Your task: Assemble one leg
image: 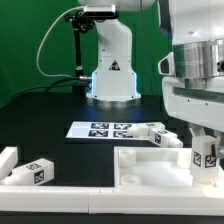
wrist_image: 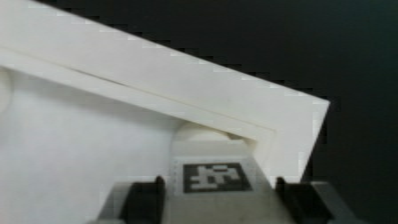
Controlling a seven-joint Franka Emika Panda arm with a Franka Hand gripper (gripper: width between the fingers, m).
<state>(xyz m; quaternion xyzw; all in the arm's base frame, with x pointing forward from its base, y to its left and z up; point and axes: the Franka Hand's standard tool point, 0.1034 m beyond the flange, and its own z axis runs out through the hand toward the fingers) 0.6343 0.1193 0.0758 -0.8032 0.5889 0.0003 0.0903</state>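
My gripper (image: 205,172) is shut on a leg (image: 209,156), a small white square post with a black-and-white tag, and holds it upright at the exterior view's right. It hangs over the near-right corner region of the wide white panel (image: 150,166). In the wrist view the leg (wrist_image: 215,176) sits between the two dark fingers (wrist_image: 150,200), its tag facing the camera. It is right at the inner corner of the panel's raised rim (wrist_image: 196,95). Whether the leg's lower end touches the panel is hidden.
Another leg (image: 26,169) lies at the exterior view's left front. More legs (image: 160,135) lie next to the marker board (image: 104,129) behind the panel. The robot base (image: 110,70) stands at the back on the black table.
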